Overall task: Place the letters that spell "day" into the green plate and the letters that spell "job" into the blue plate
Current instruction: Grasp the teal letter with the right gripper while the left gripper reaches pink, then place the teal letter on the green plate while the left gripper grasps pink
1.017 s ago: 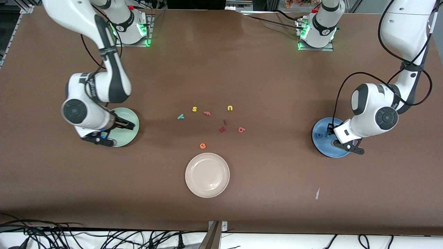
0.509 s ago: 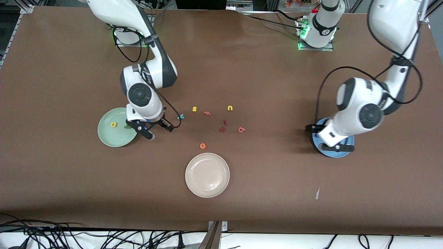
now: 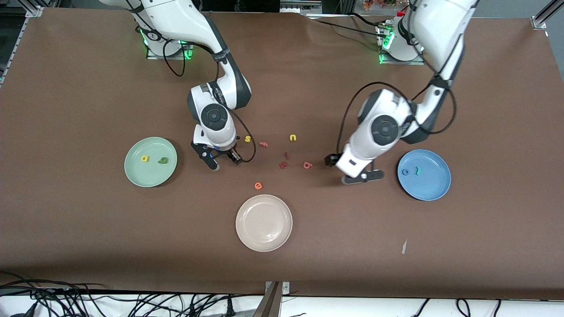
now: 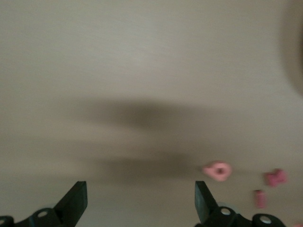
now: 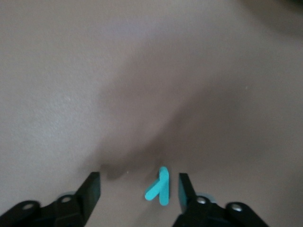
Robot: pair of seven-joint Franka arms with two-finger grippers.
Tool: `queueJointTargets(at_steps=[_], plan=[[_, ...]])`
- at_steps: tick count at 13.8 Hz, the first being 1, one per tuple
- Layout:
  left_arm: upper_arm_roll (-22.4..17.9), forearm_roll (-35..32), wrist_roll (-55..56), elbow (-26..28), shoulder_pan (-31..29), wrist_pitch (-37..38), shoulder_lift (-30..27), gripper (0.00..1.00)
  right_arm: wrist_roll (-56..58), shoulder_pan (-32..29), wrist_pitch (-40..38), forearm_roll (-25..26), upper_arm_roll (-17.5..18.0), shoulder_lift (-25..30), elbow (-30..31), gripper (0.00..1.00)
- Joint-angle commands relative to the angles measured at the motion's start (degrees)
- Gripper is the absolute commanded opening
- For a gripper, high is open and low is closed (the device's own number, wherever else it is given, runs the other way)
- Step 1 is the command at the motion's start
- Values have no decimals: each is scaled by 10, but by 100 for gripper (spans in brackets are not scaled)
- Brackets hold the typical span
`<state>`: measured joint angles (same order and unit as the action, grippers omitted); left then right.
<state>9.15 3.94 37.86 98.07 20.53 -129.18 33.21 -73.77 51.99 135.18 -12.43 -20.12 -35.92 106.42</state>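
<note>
The green plate (image 3: pixel 150 177) toward the right arm's end holds a yellow letter (image 3: pixel 145 158) and a dark green letter (image 3: pixel 163 160). The blue plate (image 3: pixel 431 188) toward the left arm's end holds a blue "o" (image 3: pixel 405 171) and a teal "j" (image 3: pixel 417 171). My right gripper (image 3: pixel 224 162) (image 5: pixel 139 185) is low at the table and open. The teal "y" (image 5: pixel 159 187) lies between its fingers, close to one pad, and is hidden in the front view. My left gripper (image 3: pixel 348 169) (image 4: pixel 139 191) hangs open and empty beside the salmon "b" (image 3: pixel 308 165) (image 4: pixel 218 170).
A yellow "s" (image 3: pixel 247 139), a salmon "f" (image 3: pixel 263 144), a yellow "u" (image 3: pixel 292 138) and two dark red letters (image 3: pixel 284 162) lie mid-table. An orange "e" (image 3: pixel 258 186) lies next to the cream plate (image 3: pixel 264 240), nearer the front camera. A white scrap (image 3: pixel 404 246) lies nearer still.
My right gripper left the green plate, came down around the "y", and its jaws have narrowed. My left gripper opened over the blue plate, leaving the "j" there, and moved next to the "b".
</note>
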Motion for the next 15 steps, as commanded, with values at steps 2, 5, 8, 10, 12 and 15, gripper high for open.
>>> queueJointTargets(at_steps=[2, 5, 8, 10, 12, 15], plan=[[-11, 5, 55, -81, 57, 4, 73, 100, -19, 14, 21, -12, -7, -7, 12, 63], [-11, -73, 98, -81, 77, -20, 96, 100, -21, 18, 15, -12, -7, -1, 26, 58], [-10, -98, 119, -82, 79, -35, 110, 100, -18, 18, 17, -11, -7, -1, 33, 57], [-10, -97, 120, -85, 86, -36, 117, 98, -15, 18, 14, -11, -7, 2, 34, 31], [-10, -95, 120, -100, 91, -35, 130, 96, -14, 21, 14, -11, -7, 2, 38, 12], [-10, -96, 120, -106, 92, -36, 136, 90, -9, 21, 14, -11, -8, 2, 38, 0]])
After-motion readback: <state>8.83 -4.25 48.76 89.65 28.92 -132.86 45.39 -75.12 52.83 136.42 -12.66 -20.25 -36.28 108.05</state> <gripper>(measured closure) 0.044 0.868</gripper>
